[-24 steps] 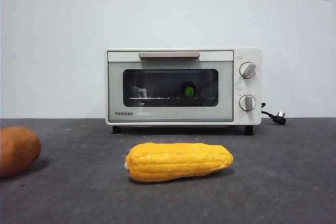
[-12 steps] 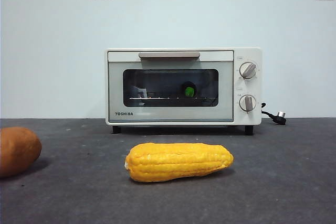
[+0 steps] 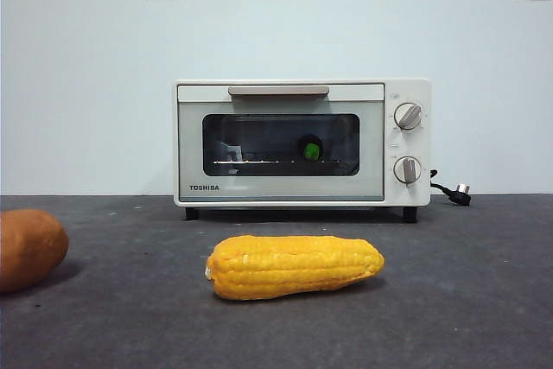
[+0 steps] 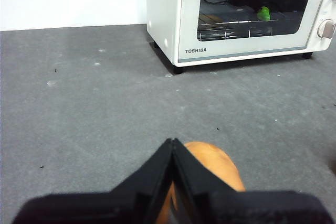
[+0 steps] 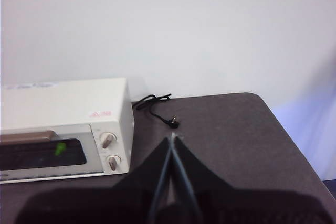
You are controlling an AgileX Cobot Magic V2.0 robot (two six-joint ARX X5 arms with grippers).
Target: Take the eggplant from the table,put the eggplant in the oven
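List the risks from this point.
1. The eggplant already sits behind the oven's shut door; reopening it gains nothing.
2. The left end effector hangs shut just above the potato; lowering could knock it.
3. The cord lies loose beside the oven and could snag the right end effector.

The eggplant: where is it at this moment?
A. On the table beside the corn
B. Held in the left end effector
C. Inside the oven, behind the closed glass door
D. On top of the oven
C: the green stem cap of the eggplant shows through the dark glass of the closed oven, on the wire rack, while only the corn and the potato lie on the table.
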